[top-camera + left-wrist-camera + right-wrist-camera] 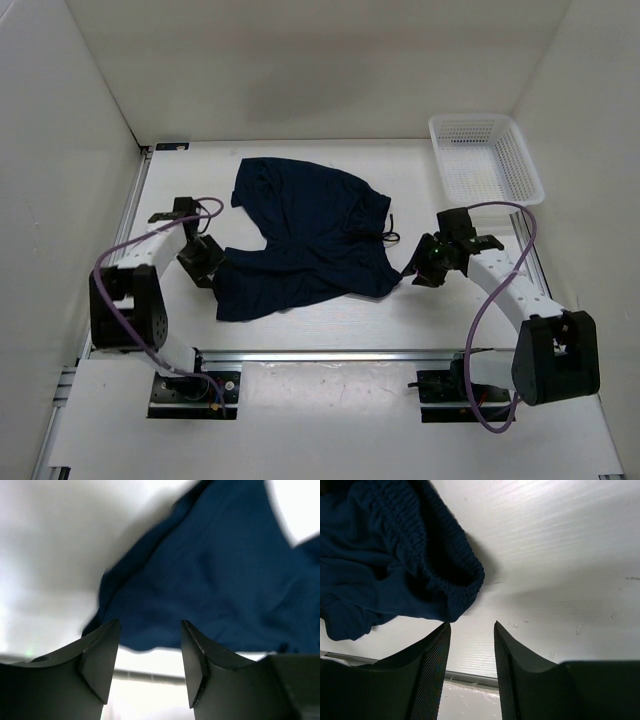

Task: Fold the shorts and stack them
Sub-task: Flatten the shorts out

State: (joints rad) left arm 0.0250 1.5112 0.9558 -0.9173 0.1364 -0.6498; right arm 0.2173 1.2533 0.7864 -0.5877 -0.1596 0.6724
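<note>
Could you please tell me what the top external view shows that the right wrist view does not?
Only the top external view shows the white basket at the far right, the left gripper and the whole shorts spread out. Only the right wrist view shows the ribbed waistband close up. Both show the shorts, the open right gripper beside them and the white table.

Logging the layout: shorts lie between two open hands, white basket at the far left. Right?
No, the basket is at the far right, as the top view shows. The shorts do lie between the open left hand and right hand.
</note>
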